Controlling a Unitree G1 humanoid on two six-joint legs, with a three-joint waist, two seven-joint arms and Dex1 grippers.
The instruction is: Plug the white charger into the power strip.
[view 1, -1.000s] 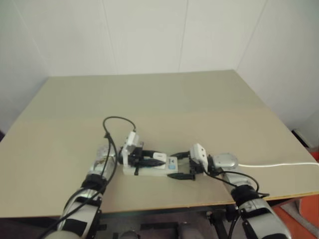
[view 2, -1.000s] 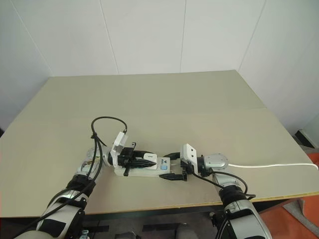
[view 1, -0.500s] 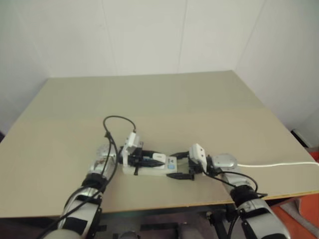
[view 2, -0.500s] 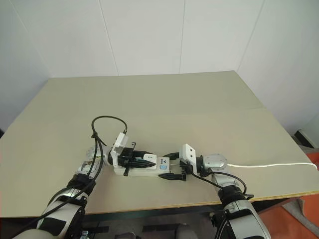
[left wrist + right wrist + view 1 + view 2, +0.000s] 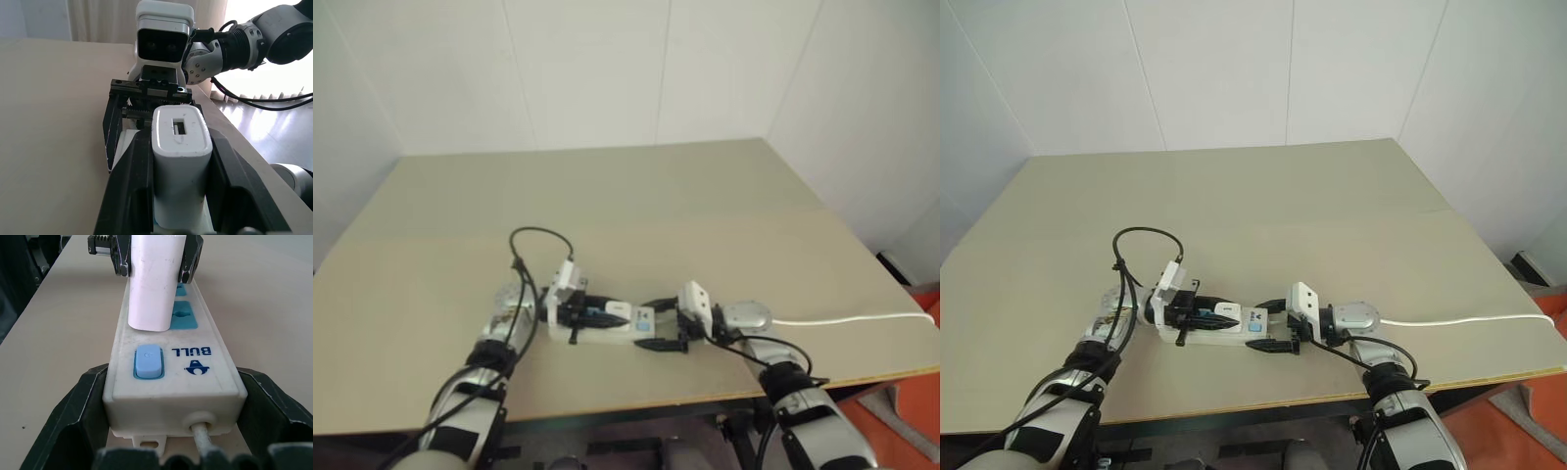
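Observation:
The white charger point(image 5: 151, 284) stands upright on the power strip point(image 5: 195, 382), over the socket nearest the blue switch point(image 5: 147, 361). I cannot tell whether its prongs are in. My left gripper point(image 5: 178, 139) is shut on the charger, one black finger on each side of it. My right gripper point(image 5: 173, 377) straddles the strip's switch end with its fingers point(image 5: 88, 396) against both long sides. From the head, the charger point(image 5: 619, 309) sits mid-strip between the two grippers. The strip's white cord point(image 5: 842, 319) runs off to the right.
The strip lies near the front edge of a tan table point(image 5: 656, 196), and white walls close off the back and right. A black cable point(image 5: 538, 235) loops above my left wrist. The right gripper's camera box point(image 5: 164, 32) faces the left wrist view.
The head view has shifted a little as the camera moved. Grippers, charger and strip keep the same places relative to each other.

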